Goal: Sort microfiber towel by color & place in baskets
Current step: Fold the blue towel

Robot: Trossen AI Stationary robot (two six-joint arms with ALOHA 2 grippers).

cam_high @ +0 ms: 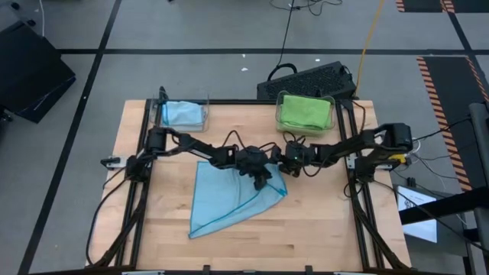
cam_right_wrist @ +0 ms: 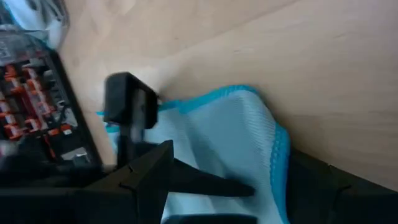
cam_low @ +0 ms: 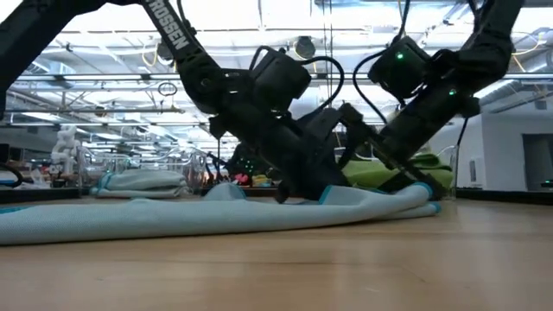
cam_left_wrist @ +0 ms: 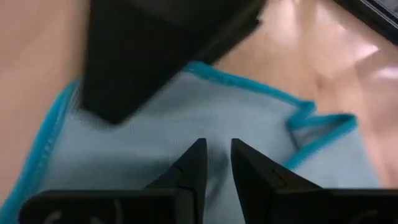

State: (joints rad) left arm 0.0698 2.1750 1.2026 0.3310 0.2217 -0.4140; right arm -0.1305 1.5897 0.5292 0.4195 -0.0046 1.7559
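A light blue microfiber towel [cam_high: 226, 205] with a teal hem lies partly folded on the wooden table. Its far right part [cam_low: 380, 197] is bunched under both grippers. My left gripper [cam_left_wrist: 217, 155] reaches in from the table's left, tilted down, its fingers nearly together on the towel. My right gripper [cam_high: 284, 166] comes from the right and stands open, with the towel's hemmed edge [cam_right_wrist: 278, 155] between its fingers. Two clear baskets stand at the far edge. The left basket [cam_high: 183, 114] holds a blue towel and the right basket [cam_high: 306, 111] a green one. My left gripper has its fingertips [cam_left_wrist: 198, 152] down on the towel's upper layer [cam_left_wrist: 217, 124], near the towel's far right corner, slanting down from the table's left. The fingers hide the place of contact, so I cannot tell how much cloth is pinched. The towel stays on the table.
A black keyboard-like box [cam_high: 309, 79] sits behind the right basket, off the table. The nearest strip of the table [cam_high: 306, 237] is bare wood. The two arms' grippers stand very close together over the towel's corner.
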